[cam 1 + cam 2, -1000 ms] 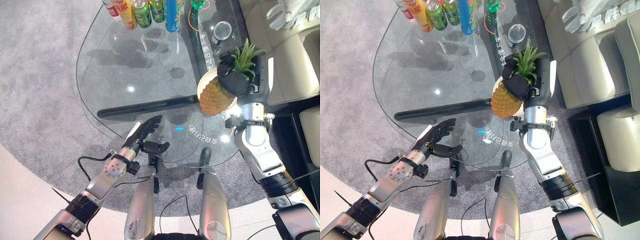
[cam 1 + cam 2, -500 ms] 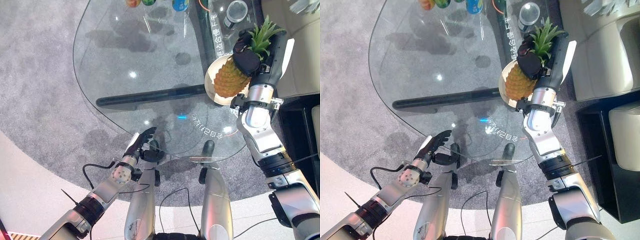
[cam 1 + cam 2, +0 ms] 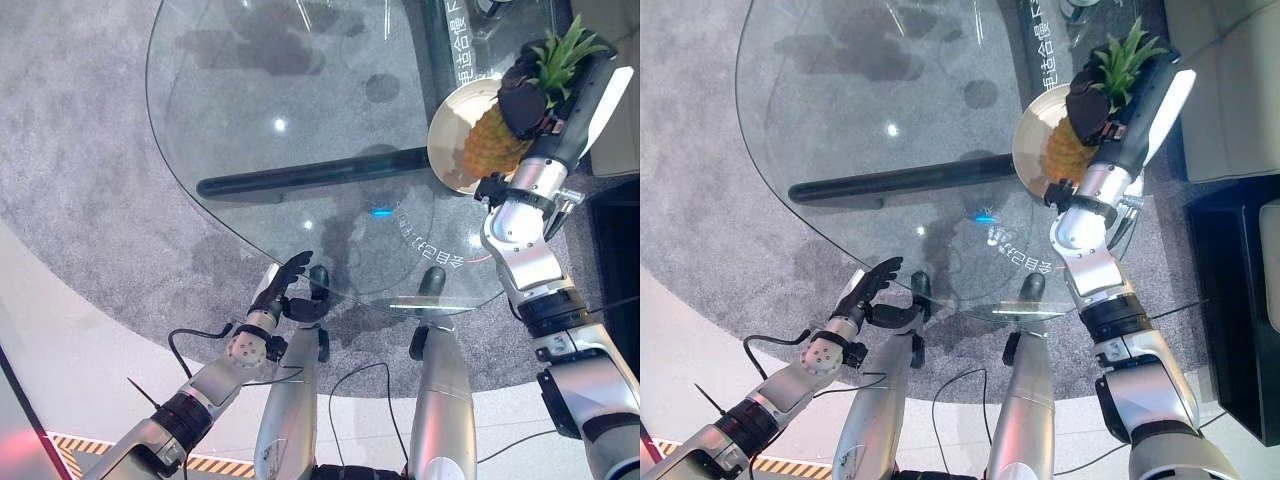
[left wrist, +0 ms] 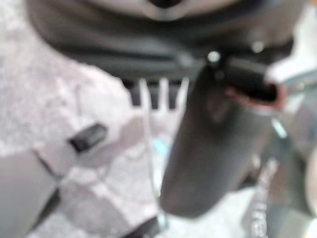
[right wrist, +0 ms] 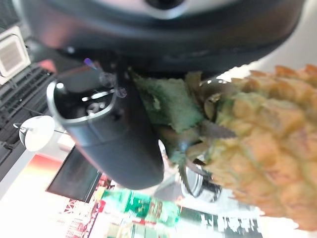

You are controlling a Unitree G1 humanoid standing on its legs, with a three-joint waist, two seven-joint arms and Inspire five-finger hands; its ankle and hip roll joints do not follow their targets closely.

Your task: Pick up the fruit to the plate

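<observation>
Moved since earlier: right hand [image 3: 527,98] with the fruit sits farther to the upper right of the frame, over the plate; the row of cans at the top edge has gone out of frame as the camera shifted.
Fruit: one golden-brown scaly pineapple with a green spiky leaf crown [image 3: 497,140], tilted, body low over the round pale plate [image 3: 450,120]; whether it touches the plate I cannot tell.
Right hand: dark fingers curled round the pineapple just below the crown.
Left hand: [image 3: 283,290] at lower centre, fingers straight and relaxed, holding nothing, by the near edge of the clear glass oval surface [image 3: 290,110].
Right wrist view: green leaf bases and rough rind [image 5: 262,144] close up.
Count: one pineapple, one plate.
</observation>
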